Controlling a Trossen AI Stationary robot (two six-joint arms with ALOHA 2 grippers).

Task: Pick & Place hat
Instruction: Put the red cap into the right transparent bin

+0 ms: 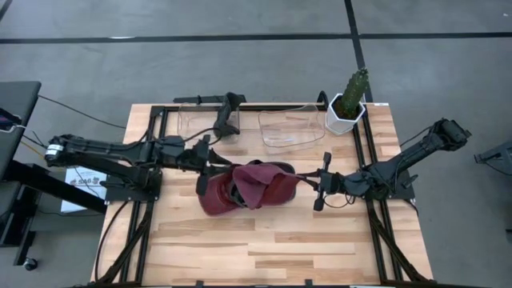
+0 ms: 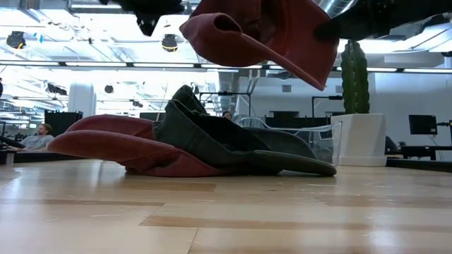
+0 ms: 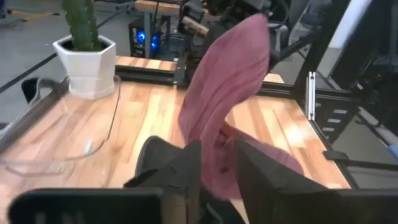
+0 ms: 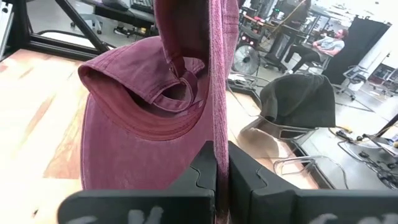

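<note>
Both arms meet over the middle of the light wooden table (image 1: 264,240). The right gripper (image 4: 222,177) has its fingers pinched tight on the maroon cloth cap (image 1: 260,182), holding it above a heap of caps (image 2: 212,152). The left gripper (image 3: 217,171) is slightly open at that cap's fabric.

The maroon cap (image 4: 143,118) is washed, matt cotton-like cloth with stitched seams. The tabletop (image 1: 264,248) is pale, smooth wood planks. The tray (image 1: 288,128) looks like clear glossy plastic; the cactus pot (image 1: 344,118) is smooth white.
</note>
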